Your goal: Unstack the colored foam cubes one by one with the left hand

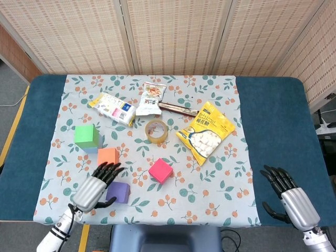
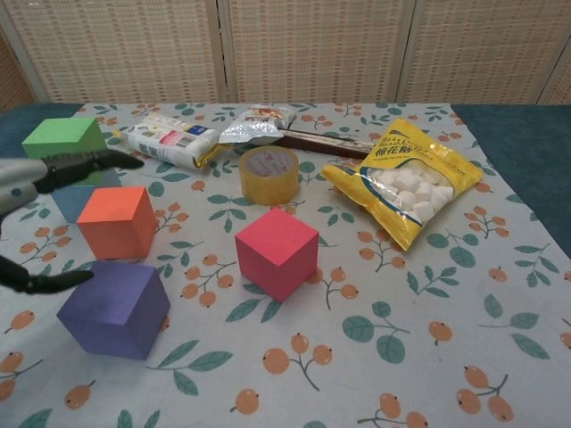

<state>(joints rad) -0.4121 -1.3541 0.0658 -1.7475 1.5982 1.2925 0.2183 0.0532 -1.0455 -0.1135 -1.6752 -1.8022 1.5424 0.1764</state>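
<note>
Counting five foam cubes, scattered.

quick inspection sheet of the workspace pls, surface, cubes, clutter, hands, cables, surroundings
surface: blue table under a floral cloth.
job's things: green cube sits on a blue cube, the only stack left; orange cube, pink cube and purple cube lie singly on the cloth.
clutter: tape roll, yellow bag, white pack, snack pouch, dark bar.
hands: left hand open, fingers spread beside the purple cube, not holding it; right hand open, holding nothing, at the table's near right corner.
cables: a thin one on the floor at far left.
surroundings: woven screen panels behind the table.
</note>
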